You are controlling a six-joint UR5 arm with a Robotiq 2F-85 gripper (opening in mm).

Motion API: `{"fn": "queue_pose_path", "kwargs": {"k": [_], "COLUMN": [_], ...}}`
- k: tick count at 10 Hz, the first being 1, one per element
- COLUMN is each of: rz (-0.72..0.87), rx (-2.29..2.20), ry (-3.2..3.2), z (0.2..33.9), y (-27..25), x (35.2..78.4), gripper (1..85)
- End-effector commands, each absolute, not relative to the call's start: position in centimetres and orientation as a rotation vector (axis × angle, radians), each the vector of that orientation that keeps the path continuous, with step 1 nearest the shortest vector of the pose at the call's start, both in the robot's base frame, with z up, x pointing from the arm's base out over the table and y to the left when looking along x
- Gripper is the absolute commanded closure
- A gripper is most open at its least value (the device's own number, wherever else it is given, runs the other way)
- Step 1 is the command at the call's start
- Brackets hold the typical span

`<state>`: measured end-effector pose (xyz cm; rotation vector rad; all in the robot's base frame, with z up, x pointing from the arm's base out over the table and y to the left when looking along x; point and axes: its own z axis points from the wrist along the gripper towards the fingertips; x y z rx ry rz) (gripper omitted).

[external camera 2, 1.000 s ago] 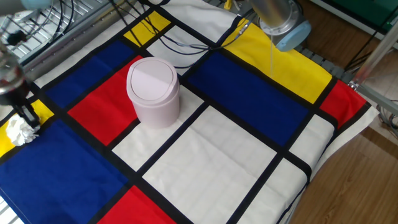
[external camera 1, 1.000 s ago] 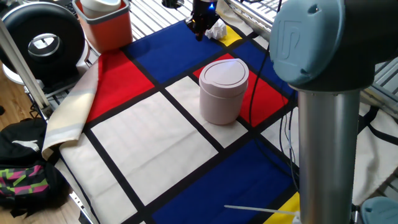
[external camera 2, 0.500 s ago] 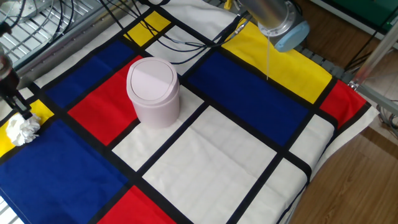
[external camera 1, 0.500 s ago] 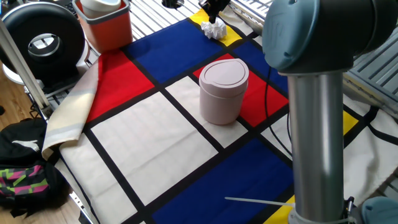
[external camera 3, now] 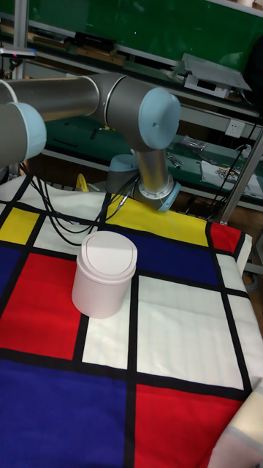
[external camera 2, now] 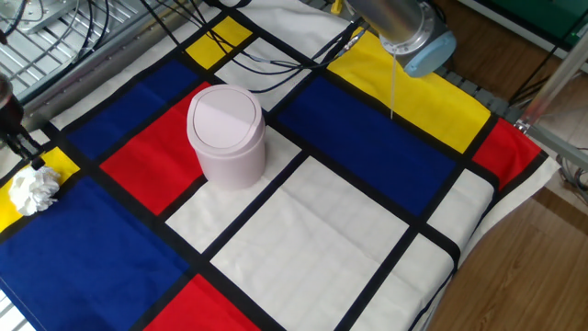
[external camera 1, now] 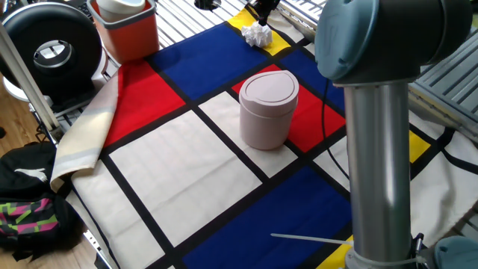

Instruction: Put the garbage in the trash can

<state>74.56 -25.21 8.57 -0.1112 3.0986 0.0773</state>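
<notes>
The tissue wad [external camera 2: 33,190] lies on a yellow patch of the checked cloth [external camera 2: 358,239] on the bench, well apart from the pink trash can [external camera 2: 227,134] — lid shut. The gripper [external camera 2: 26,152] hangs just above the wad, not touching it — whether its jaws are spread I cannot tell.

The trash can [external camera 3: 104,284], pale pink with a rounded swing-top lid, is seen upright on the colour-block cloth [external camera 3: 183,322], mostly on a white panel with its left side over the black line bordering a red panel. The lid is closed. The robot arm [external camera 3: 109,102] is seen extending in from the left edge above the can, its grey elbow joint capped in light blue. Black cables [external camera 3: 62,219] are draped over the cloth behind the can. A green-backed shelf rack [external camera 3: 197,80] is visible beyond the table.
</notes>
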Motion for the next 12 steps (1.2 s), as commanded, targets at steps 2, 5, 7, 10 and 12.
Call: {"fn": "queue_pose_path", "kwargs": {"k": [2,5,7,10,12], "rz": [0.088,0.09,0.088,0.084,0.107], "rx": [-0.257,-0.328,-0.323,-0.325,-0.36], "ry": [3.112,3.118,3.12,3.1,3.06], "z": [8.5,8.6,8.5,8.4,7.8], "y": [-25.8,-26.3,-26.4,-26.4,-26.2], "x": [73.8,73.5,73.5,74.1,75.4], "gripper": [31.3,19.7,19.3,19.3,19.3]}}
